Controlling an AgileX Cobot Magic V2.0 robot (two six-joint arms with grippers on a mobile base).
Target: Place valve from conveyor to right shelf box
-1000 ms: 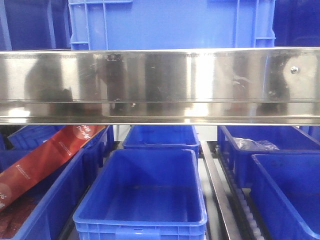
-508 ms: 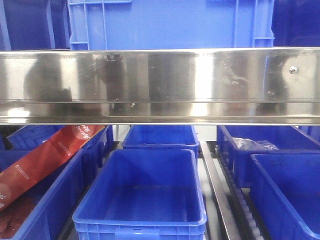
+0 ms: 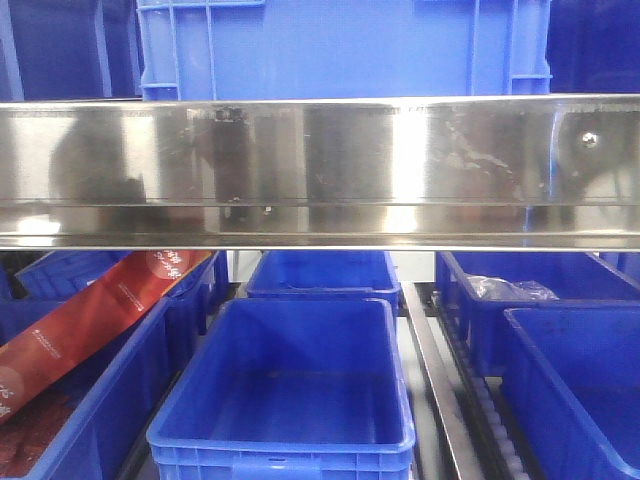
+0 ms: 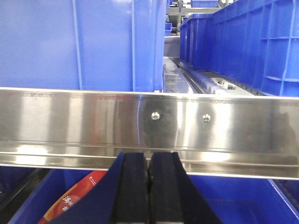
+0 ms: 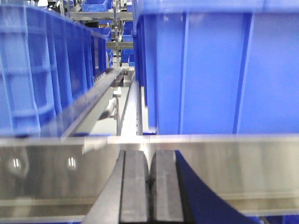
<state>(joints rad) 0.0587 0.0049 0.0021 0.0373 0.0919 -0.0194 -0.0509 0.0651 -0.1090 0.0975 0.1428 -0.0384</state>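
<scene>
No valve can be seen in any of the three views, so the place of the valve cannot be told. The left gripper [image 4: 149,191] is seen in its wrist view with its two dark fingers pressed together and nothing between them; the right gripper [image 5: 149,191] is likewise closed on itself, empty, in its own wrist view. Both are held level with the steel shelf rail [image 3: 320,170], facing it.

In the front view, below the rail, an open blue box [image 3: 285,390] is seen in the middle of the lower shelf, with nothing visible in it. At the right edge of the shelf a nearer blue box [image 3: 580,390] is shown only in part, and as much of its inside as is seen holds nothing; behind it a further blue box [image 3: 530,290] holds a clear plastic bag [image 3: 510,289], whose contents cannot be made out. At the left edge a red packet [image 3: 95,305] is leaned out of another box.

Two stages are fitted by this scene: the valve may be waiting on a part of the conveyor out of view, or it may already be lying in a hidden part of a right-hand box. The pictures do not settle which, and nothing is being carried.
</scene>
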